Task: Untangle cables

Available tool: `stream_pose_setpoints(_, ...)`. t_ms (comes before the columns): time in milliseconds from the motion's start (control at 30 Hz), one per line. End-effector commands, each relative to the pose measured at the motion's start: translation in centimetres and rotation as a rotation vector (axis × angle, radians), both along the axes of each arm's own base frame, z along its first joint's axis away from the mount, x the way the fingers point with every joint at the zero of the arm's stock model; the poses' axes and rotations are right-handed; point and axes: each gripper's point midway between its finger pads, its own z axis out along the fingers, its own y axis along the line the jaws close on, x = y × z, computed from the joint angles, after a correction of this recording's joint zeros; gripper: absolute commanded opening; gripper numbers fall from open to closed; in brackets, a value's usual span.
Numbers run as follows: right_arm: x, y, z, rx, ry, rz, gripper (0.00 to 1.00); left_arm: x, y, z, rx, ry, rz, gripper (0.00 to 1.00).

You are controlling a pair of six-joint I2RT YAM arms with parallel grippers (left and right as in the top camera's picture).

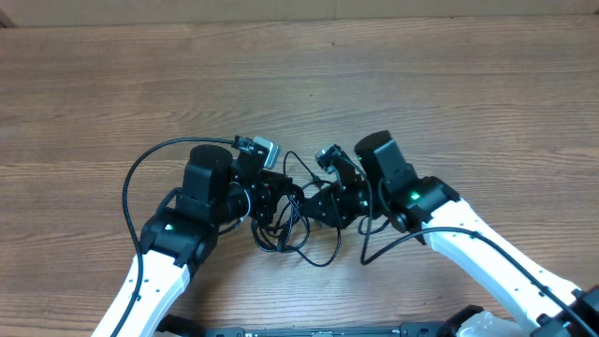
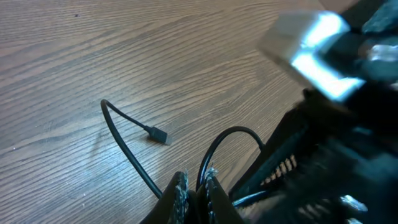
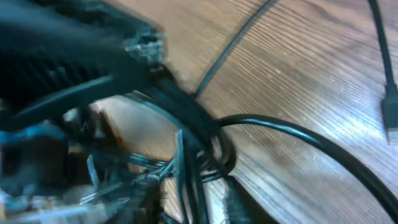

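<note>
A tangle of thin black cables (image 1: 292,234) hangs over the wooden table between my two arms, which meet at the middle. My left gripper (image 1: 281,199) is shut on a cable loop (image 2: 233,132) that drops between its fingertips (image 2: 181,188). Another cable strand (image 2: 124,146) runs off to the left past them and ends in a small plug (image 2: 158,135). My right gripper (image 1: 314,201) faces it from the right. In the blurred right wrist view several cable strands (image 3: 186,180) run between the right gripper's (image 3: 193,200) fingers. How tightly it holds them does not show.
A thick black arm cable (image 1: 140,168) arcs left of the left arm. Another thick one (image 1: 374,245) loops below the right wrist. One cable plug (image 3: 392,115) lies at the right edge of the right wrist view. The table's far edge (image 1: 299,19) runs along the top.
</note>
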Motion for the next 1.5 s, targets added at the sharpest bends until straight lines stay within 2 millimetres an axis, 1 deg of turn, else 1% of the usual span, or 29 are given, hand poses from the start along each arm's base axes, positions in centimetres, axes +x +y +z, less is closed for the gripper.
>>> stream_pose_setpoints(0,1.6,-0.6,-0.9,-0.07,0.007,-0.115,0.04,0.0,-0.2,0.4,-0.03,0.018,0.004,0.04)
stream_pose_setpoints(100,2.3,-1.2,-1.1,-0.1,-0.018,-0.152,0.04,0.4,0.3,0.1,-0.012,0.017,0.039,0.04)
stream_pose_setpoints(167,4.1,-3.1,-1.8,-0.174,-0.019,-0.303,0.04,1.0,1.1,-0.3,0.013,0.03,0.11,0.04)
stream_pose_setpoints(233,5.7,-6.1,-2.6,-0.263,0.001,-0.503,0.04,1.6,2.6,-1.0,0.049,0.056,0.217,0.04)
stream_pose_setpoints(300,6.8,-10.4,-3.6,-0.368,0.041,-0.751,0.04,2.2,4.3,-1.8,0.083,0.09,0.344,0.04)
stream_pose_setpoints(367,7.0,-14.9,-4.4,-0.463,0.089,-0.982,0.04,2.4,6.0,-2.5,0.116,0.118,0.46,0.04)
stream_pose_setpoints(400,6.7,-17.3,-4.8,-0.513,0.122,-1.094,0.04,2.5,6.7,-2.8,0.128,0.13,0.506,0.04)
stream_pose_setpoints(467,6.0,-19.9,-5.3,-0.558,0.185,-1.209,0.04,2.5,7.3,-3.0,0.129,0.151,0.562,0.04)
stream_pose_setpoints(533,5.6,-21.1,-5.5,-0.563,0.232,-1.248,0.04,2.5,7.3,-3.0,0.113,0.163,0.575,0.05)
stream_pose_setpoints(567,5.6,-21.2,-5.6,-0.555,0.245,-1.243,0.04,2.5,7.2,-3.0,0.103,0.168,0.584,0.06)
stream_pose_setpoints(633,5.7,-20.6,-5.7,-0.533,0.261,-1.173,0.06,2.7,7.1,-2.8,0.077,0.174,0.6,0.04)
stream_pose_setpoints(667,5.9,-19.9,-5.6,-0.52,0.248,-1.112,0.11,2.7,6.9,-2.7,0.067,0.173,0.587,0.04)
stream_pose_setpoints(700,6.5,-18.5,-5.2,-0.483,0.2,-0.98,0.31,2.7,6.0,-2.3,0.058,0.157,0.526,0.04)
stream_pose_setpoints(733,6.9,-17.9,-5.0,-0.466,0.173,-0.929,0.46,2.6,5.3,-2.1,0.06,0.134,0.462,0.04)
stream_pose_setpoints(800,7.5,-17.1,-4.4,-0.437,0.131,-0.87,0.6,2.2,3.9,-1.5,0.067,0.082,0.33,0.04)
stream_pose_setpoints(867,8.0,-16.0,-3.5,-0.39,0.103,-0.808,0.62,1.8,2.8,-1.1,0.061,0.05,0.228,0.04)
stream_pose_setpoints(900,8.2,-15.1,-3.1,-0.353,0.092,-0.756,0.62,1.6,2.5,-1.0,0.056,0.041,0.198,0.04)
stream_pose_setpoints(933,8.2,-13.9,-2.6,-0.309,0.082,-0.695,0.62,1.5,2.3,-0.9,0.053,0.035,0.18,0.04)
stream_pose_setpoints(967,8.0,-12.4,-2.0,-0.251,0.068,-0.604,0.61,1.5,2.2,-0.8,0.055,0.028,0.173,0.04)
stream_pose_setpoints(1033,7.3,-9.8,-0.8,-0.149,0.035,-0.435,0.61,1.6,2.2,-0.7,0.065,0.01,0.159,0.04)
stream_pose_setpoints(1067,6.9,-8.9,-0.2,-0.107,0.018,-0.369,0.61,1.6,2.2,-0.7,0.074,-0.001,0.149,0.04)
stream_pose_setpoints(1133,6.5,-7.8,0.6,-0.052,-0.009,-0.287,0.61,1.6,2.2,-0.7,0.094,-0.028,0.125,0.04)
stream_pose_setpoints(1200,6.1,-7.2,1.1,-0.018,-0.019,-0.239,0.61,1.8,2.1,-0.5,0.108,-0.054,0.108,0.04)
stream_pose_setpoints(1300,5.2,-6.2,1.8,0.048,0.007,-0.183,0.61,2.1,2.1,-0.4,0.102,-0.064,0.116,0.05)
stream_pose_setpoints(1400,3.7,-4.8,2.9,0.124,0.004,-0.076,0.59,2.7,2.0,-0.6,0.065,-0.025,0.169,0.04)
stream_pose_setpoints(1467,2.9,-3.9,3.2,0.146,0.002,-0.027,0.57,3.1,1.9,-0.9,0.017,0.031,0.221,0.04)
